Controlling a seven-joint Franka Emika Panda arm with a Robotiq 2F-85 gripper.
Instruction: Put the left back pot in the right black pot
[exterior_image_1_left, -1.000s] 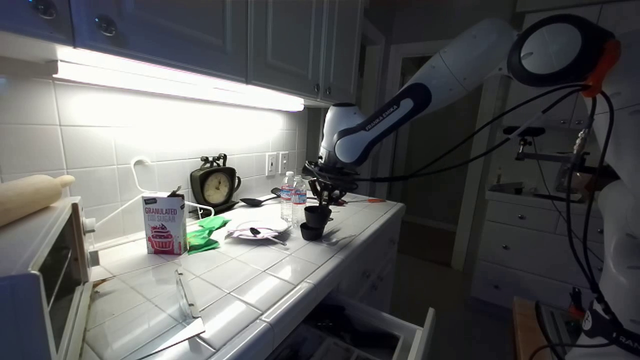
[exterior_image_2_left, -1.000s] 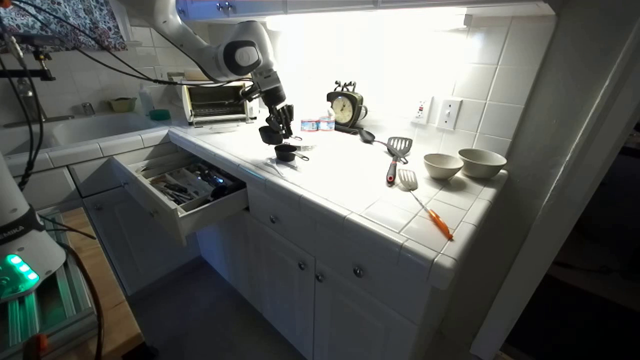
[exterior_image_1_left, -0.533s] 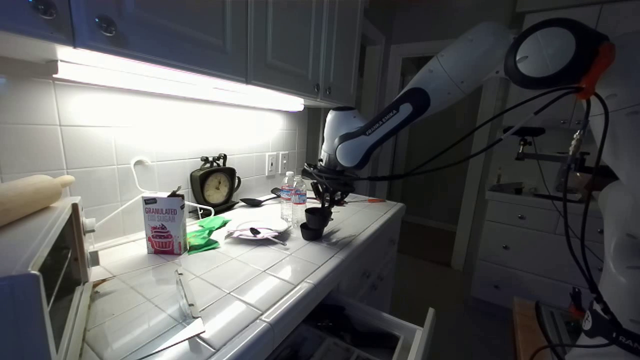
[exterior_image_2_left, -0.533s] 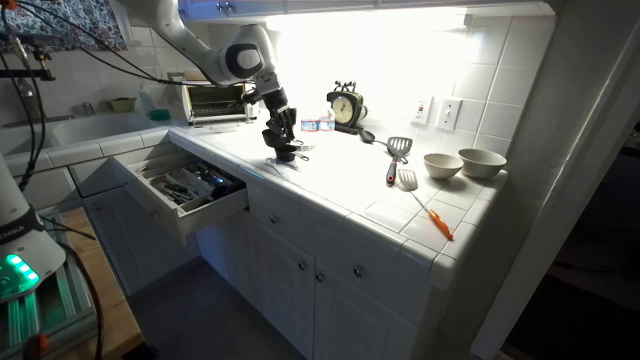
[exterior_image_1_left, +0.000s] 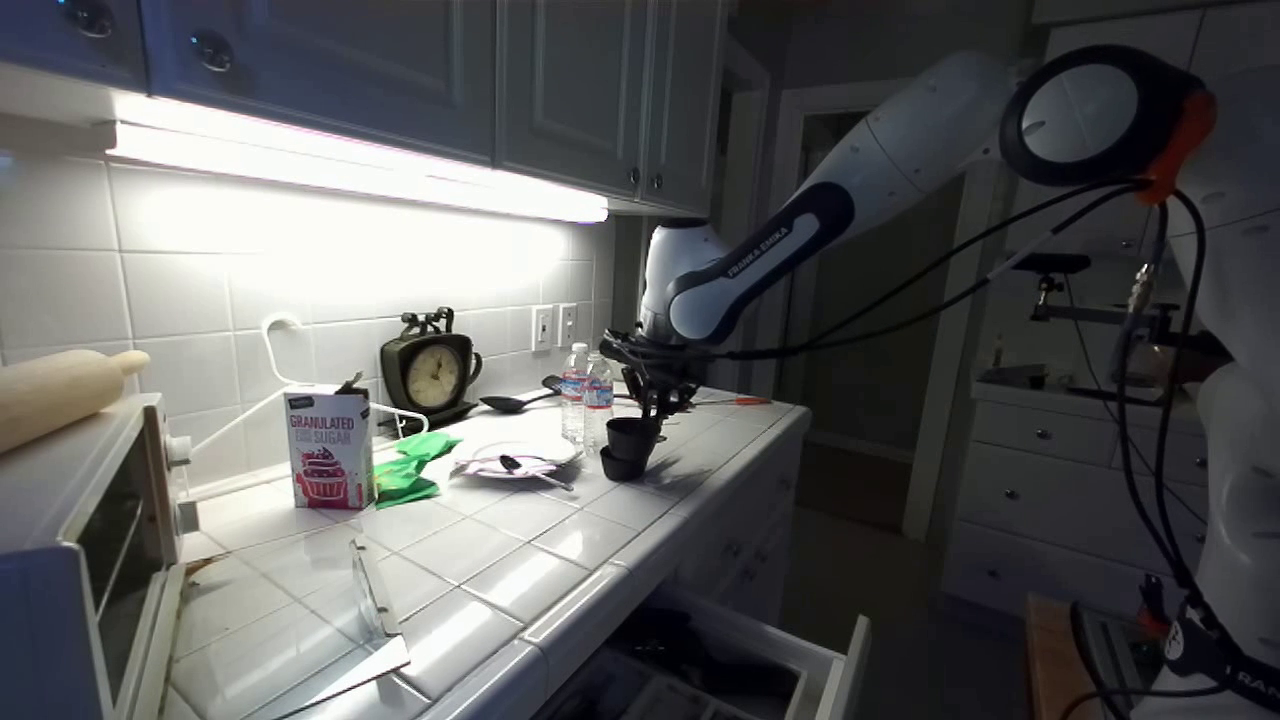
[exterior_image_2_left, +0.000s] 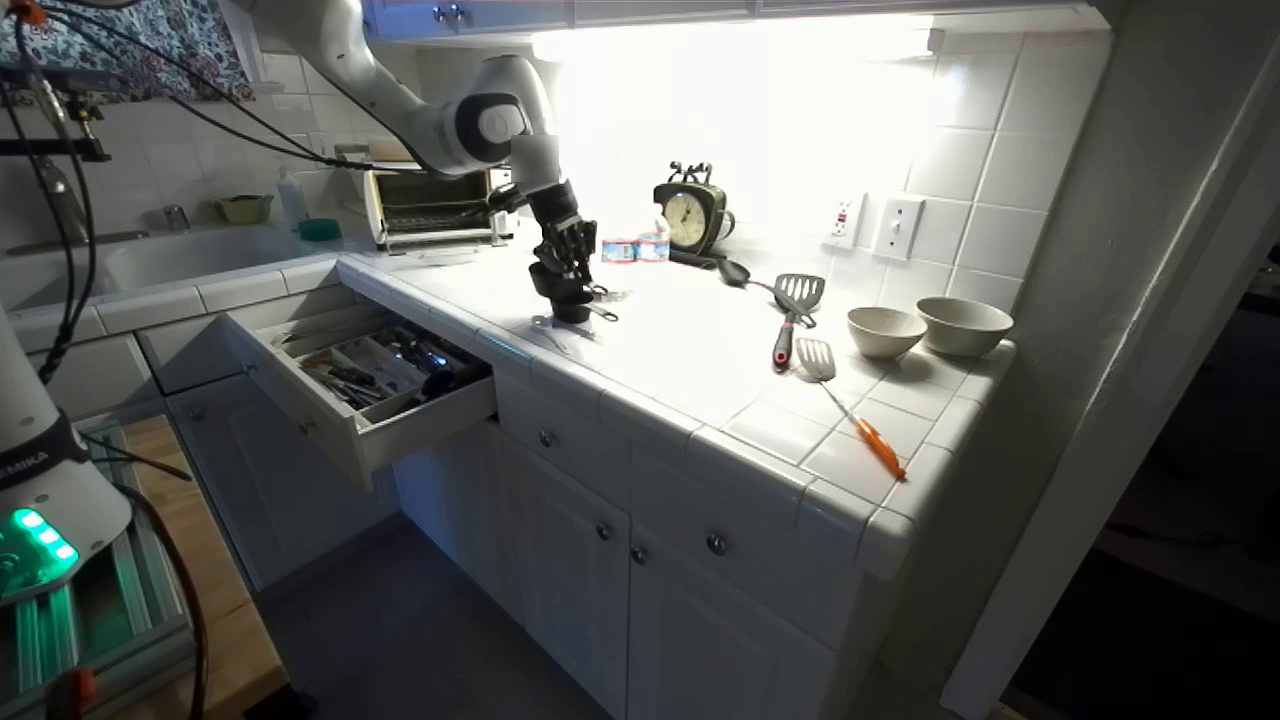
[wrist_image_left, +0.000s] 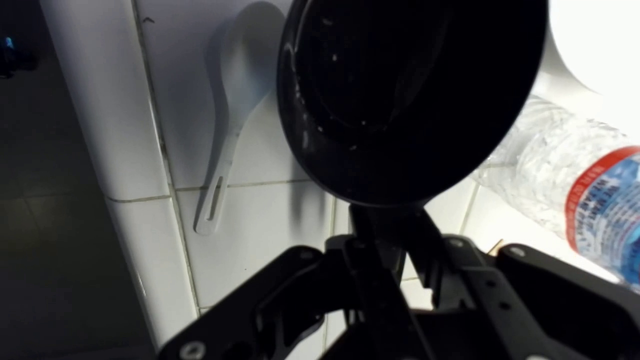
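Lower than in the earlier frame, the left back pot (exterior_image_1_left: 632, 437) has come down over the right black pot (exterior_image_1_left: 622, 467), which stands on the tabletop (exterior_image_1_left: 480, 540). In both exterior views the two overlap; I cannot tell whether the first hangs just above, touches or sits inside the second. The pincer (wrist_image_left: 390, 222) is clenched on the left back pot's handle, and the wrist view shows a few pale flecks in that pot's dark interior. An open drawer (exterior_image_2_left: 430, 430) holds a divided tray (exterior_image_2_left: 383, 372) with cutlery (exterior_image_2_left: 340, 383). A plate (exterior_image_1_left: 520, 449) bears a dark spoon (exterior_image_1_left: 511, 464). Two pale bowls (exterior_image_2_left: 886, 338) stand side by side.
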